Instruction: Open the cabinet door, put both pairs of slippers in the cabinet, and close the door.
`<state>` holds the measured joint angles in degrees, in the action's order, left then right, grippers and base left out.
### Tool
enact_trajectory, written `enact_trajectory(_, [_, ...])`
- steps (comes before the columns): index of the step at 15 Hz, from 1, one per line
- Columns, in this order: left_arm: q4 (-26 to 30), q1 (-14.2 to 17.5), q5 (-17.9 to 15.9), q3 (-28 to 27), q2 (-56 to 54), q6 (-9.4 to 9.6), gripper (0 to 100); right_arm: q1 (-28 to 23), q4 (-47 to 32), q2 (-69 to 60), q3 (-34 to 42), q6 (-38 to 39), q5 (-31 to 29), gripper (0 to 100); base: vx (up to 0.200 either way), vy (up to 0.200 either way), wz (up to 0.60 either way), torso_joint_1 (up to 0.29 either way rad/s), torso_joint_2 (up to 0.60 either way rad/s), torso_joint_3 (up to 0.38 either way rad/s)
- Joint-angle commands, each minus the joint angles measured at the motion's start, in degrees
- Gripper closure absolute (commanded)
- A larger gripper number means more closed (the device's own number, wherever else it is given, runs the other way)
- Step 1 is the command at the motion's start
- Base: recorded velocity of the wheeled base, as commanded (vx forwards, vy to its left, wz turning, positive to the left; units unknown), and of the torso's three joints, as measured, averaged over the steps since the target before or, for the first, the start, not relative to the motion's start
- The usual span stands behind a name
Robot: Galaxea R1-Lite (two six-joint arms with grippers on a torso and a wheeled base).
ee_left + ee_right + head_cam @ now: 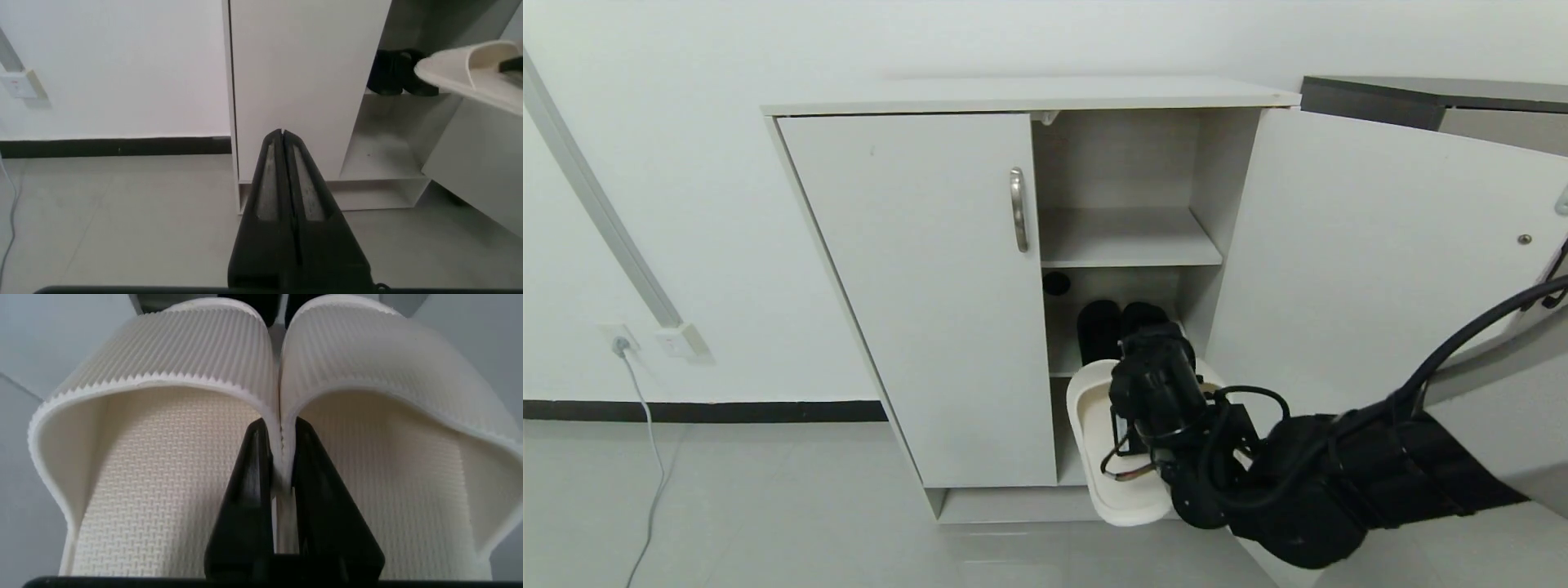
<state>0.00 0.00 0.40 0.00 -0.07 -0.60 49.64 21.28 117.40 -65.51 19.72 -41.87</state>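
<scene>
Colours: cream ribbed foam slippers (188, 392); black slippers (1099, 328) at 12 o'clock of them; white panel cabinet (915, 286); silver bar handle (1018, 210).

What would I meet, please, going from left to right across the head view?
The wall socket → closed cabinet door → cream slippers → open cabinet door.

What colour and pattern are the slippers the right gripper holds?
Cream slippers, ribbed straps, textured insoles; best in the right wrist view.

Bright even indoor light, soft shadows, shaded cabinet (1127, 188) interior, sharp focus
</scene>
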Motion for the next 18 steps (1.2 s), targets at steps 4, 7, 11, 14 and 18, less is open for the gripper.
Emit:
enact_trajectory(4, [0.0,0.0,0.13,0.0,0.07,-0.02,100,-1.56,4.03,0.29,-14.47,-8.47,-3.39,100,0.0,0.0,0.0,0.0,0.0,0.0])
enact_trajectory(7, [0.0,0.0,0.21,0.0,0.07,0.16,100,-2.18,9.13,0.47,-14.29,-12.08,-3.65,100,0.0,0.0,0.0,0.0,0.0,0.0])
enact_trajectory(11, [0.0,0.0,0.21,0.0,0.07,0.25,100,-2.18,9.04,0.55,-14.29,-12.08,-3.65,100,0.0,0.0,0.0,0.0,0.0,0.0])
enact_trajectory(14, [0.0,0.0,0.13,0.0,0.07,0.25,100,-2.18,8.95,0.64,-14.29,-12.17,-3.56,100,0.0,0.0,0.0,0.0,0.0,0.0])
enact_trajectory(18, [0.0,0.0,0.04,0.0,0.07,0.33,100,-2.35,8.86,0.64,-14.56,-12.17,-3.48,100,0.15,0.0,0.0,0.002,0.0,0.005])
